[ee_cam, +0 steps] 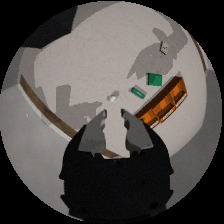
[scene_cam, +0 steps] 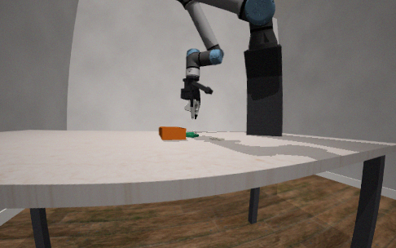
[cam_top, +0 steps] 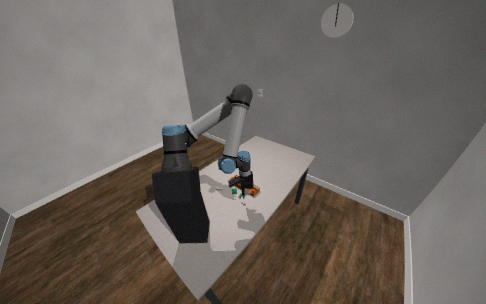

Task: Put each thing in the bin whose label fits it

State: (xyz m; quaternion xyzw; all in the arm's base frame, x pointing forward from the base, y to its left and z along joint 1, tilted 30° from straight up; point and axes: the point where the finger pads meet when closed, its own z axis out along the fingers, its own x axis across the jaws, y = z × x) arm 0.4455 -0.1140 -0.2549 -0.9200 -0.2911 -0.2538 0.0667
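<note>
Single arm point(cam_top: 212, 118) with light grey tube links, dark grey rounded elbow housing point(cam_top: 241, 93), blue caps on joints at shoulder point(cam_top: 174, 131) and wrist point(scene_cam: 209, 56). Mounted on tall black box pedestal point(cam_top: 181, 205), slightly tapered. Black wrist block with short side stub point(scene_cam: 204, 87). Gripper point(ee_cam: 113, 117) has black bulky body and two grey wedge-shaped fingers tapering to narrow tips. No visible cables or markings.
</note>
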